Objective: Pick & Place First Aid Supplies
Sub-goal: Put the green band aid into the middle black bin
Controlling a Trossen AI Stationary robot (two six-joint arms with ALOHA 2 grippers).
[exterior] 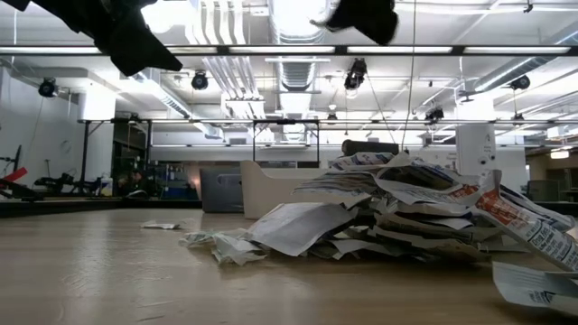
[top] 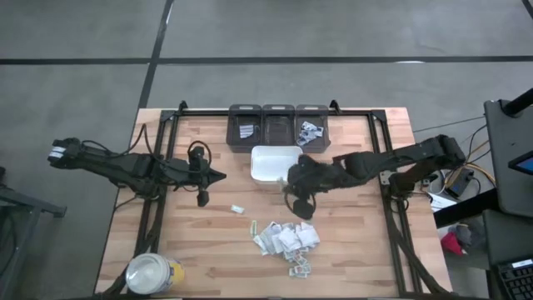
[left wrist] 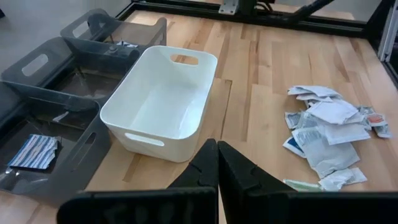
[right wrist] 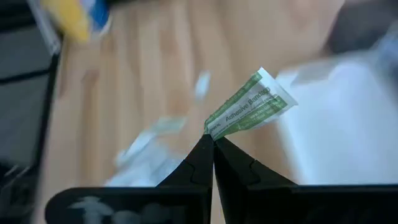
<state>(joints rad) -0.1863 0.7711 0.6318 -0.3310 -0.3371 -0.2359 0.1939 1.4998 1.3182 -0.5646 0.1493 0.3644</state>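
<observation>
1. Green-printed packet (right wrist: 249,107) is gripped at its edge by the clenched right end effector (right wrist: 212,142), held near the white tray (top: 268,163).
2. Step judged: carrying. Release over the tray is required next.
3. Remaining packets (top: 287,240) lie piled at six o'clock of the tray.
4. Left end effector (left wrist: 217,163) is clenched empty, at nine o'clock.

The tray (top: 268,163) sits just before three bins (top: 278,123), the packet pile (top: 287,239) nearer the front edge.
</observation>
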